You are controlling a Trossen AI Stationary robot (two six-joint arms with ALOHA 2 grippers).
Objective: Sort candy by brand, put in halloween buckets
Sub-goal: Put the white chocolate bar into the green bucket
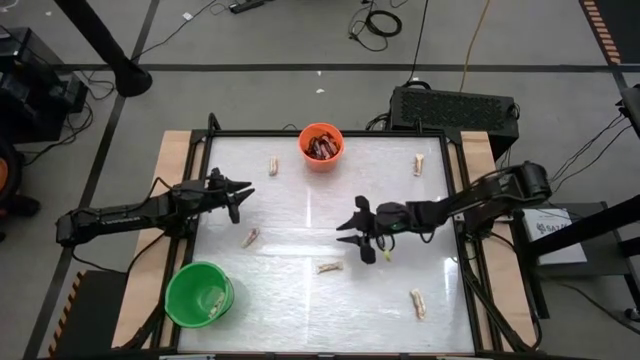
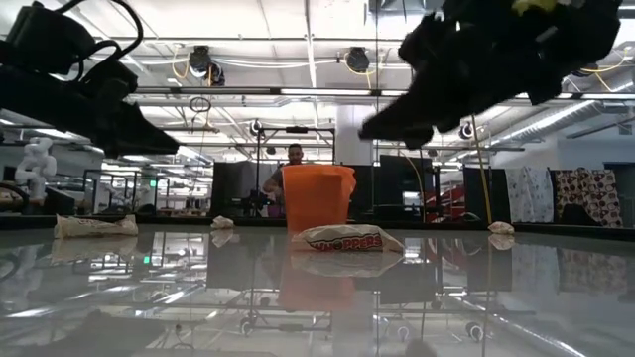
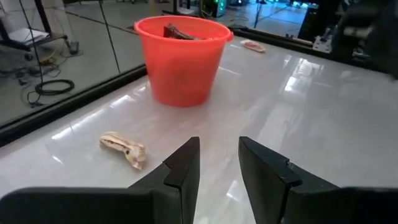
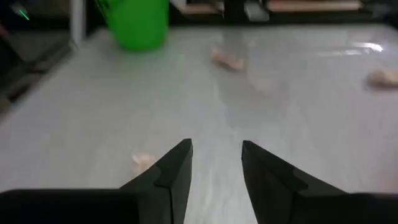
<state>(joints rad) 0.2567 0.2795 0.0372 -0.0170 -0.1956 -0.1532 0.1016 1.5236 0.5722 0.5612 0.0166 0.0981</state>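
The orange bucket [image 1: 321, 146] stands at the table's far edge with dark brown-red bars inside, and shows in the left wrist view [image 3: 183, 59] and the low view [image 2: 317, 198]. The green bucket [image 1: 199, 294] stands at the near left corner and shows in the right wrist view [image 4: 137, 22]. Several pale cream candies lie flat on the table, such as candy [image 1: 250, 237], candy [image 1: 329, 267] and candy [image 1: 272, 166]. My left gripper [image 1: 240, 195] [image 3: 217, 162] hovers open at the table's left side. My right gripper [image 1: 348, 226] [image 4: 216, 162] hovers open over the middle, pointing left.
More cream candies lie at the far right [image 1: 418, 164] and near right [image 1: 417, 303]. One lies close in front of the left fingers [image 3: 124, 149], another in front of the right fingers [image 4: 144, 160]. A raised frame [image 1: 300, 133] borders the glossy table. People and equipment show in the room beyond.
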